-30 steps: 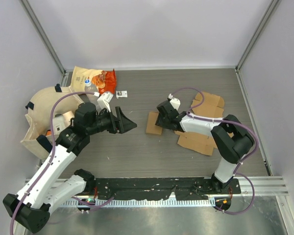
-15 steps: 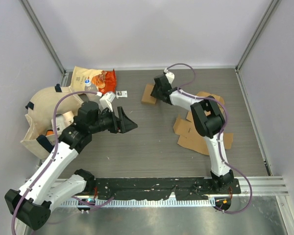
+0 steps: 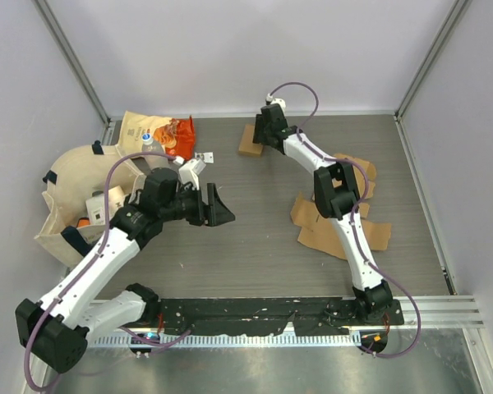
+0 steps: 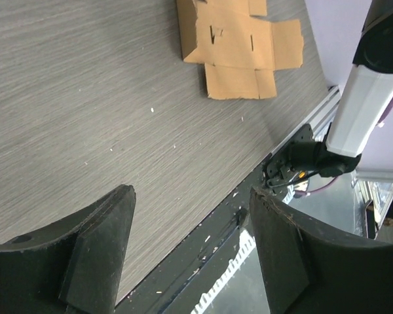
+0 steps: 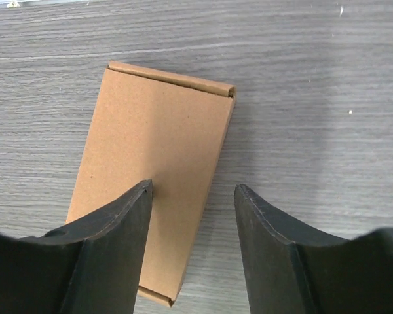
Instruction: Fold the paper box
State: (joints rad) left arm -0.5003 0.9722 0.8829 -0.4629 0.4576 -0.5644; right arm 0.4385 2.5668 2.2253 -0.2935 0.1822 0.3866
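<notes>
My left fingers hang wide open and empty over the middle of the desk; at its far edge my right fingers stand apart, gripping nothing, above the folded box lying flat, so I'd lift straight up without nudging it.

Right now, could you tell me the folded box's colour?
Plain brown; the folded box shows best in the right wrist view.
</notes>
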